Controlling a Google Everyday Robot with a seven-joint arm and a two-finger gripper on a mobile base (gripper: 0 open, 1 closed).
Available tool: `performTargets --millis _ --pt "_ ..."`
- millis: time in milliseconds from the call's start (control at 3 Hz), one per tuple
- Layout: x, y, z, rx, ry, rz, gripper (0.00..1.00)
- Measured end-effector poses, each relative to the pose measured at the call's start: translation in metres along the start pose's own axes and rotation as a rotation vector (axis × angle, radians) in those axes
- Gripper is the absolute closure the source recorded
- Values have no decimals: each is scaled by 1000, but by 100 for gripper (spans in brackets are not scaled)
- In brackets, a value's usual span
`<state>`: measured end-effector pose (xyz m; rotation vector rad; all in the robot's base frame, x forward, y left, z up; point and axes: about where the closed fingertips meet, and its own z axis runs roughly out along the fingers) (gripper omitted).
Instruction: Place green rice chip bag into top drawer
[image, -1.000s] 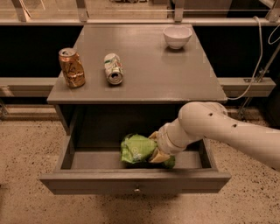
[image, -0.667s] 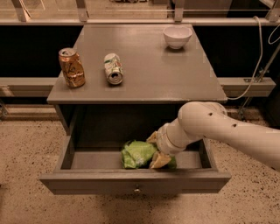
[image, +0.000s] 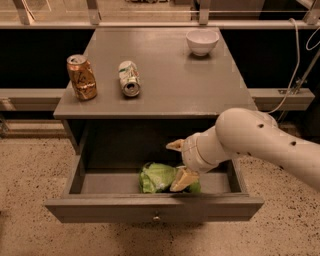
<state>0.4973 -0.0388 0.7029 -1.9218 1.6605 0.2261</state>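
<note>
The green rice chip bag lies crumpled on the floor of the open top drawer, near its front middle. The drawer's small round knob shows on the front panel. My gripper reaches into the drawer from the right, just right of and above the bag. Its fingers are spread: one fingertip stands clear above the bag, the other overlaps the bag's right edge. My white arm hides the drawer's right part.
On the grey table top stand a brown can at the left, a green-and-white can lying on its side, and a white bowl at the back right. A cable hangs at the right.
The bag has settled a little lower onto the drawer floor. My gripper's upper finger has lifted off it, so the fingers stand wider apart.
</note>
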Motion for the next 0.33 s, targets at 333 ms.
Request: performTargets --millis 333 --pt "-18 8 -54 81 -32 -32 3"
